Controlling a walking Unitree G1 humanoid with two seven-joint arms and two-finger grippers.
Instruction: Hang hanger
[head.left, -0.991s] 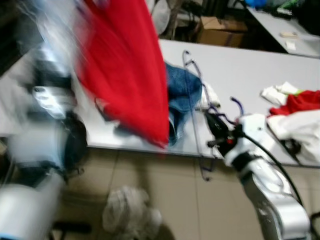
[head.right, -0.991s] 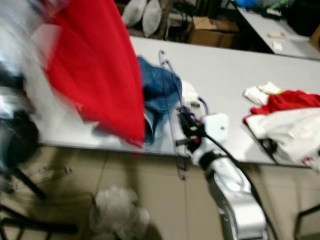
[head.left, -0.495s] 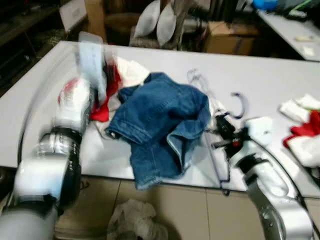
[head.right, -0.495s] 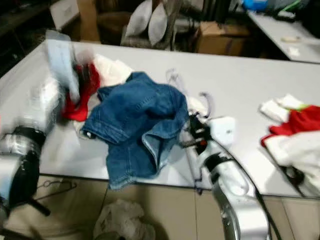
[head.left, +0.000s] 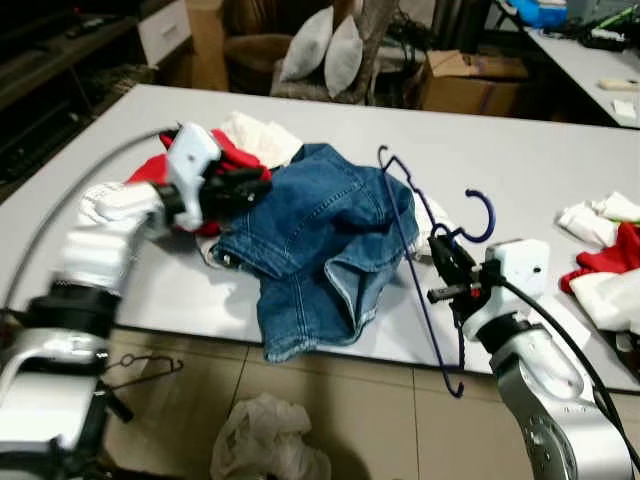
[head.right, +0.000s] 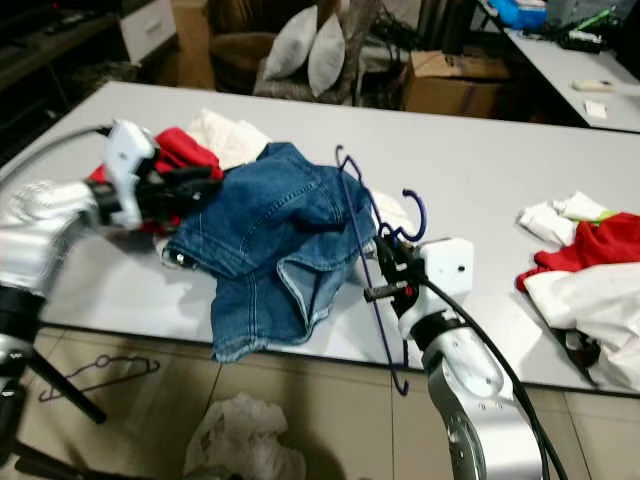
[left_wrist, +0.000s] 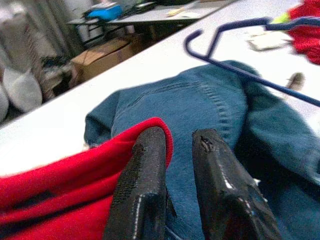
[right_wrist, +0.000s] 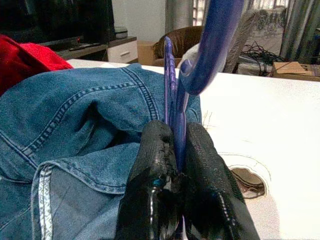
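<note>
Hanger clamped upright in right pincer.

Grey bench carries blue jeans heaped mid-front, one leg draped over the front edge, with a red garment and white cloth touching them on the robot's left. Red and white clothes sit at the right end. Tiled floor below: crumpled white bag, thin wire hanger.

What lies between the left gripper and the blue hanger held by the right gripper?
The jeans lie heaped on the table between the left gripper and the hanger clamped in the right gripper, seen in both eye views.
</note>
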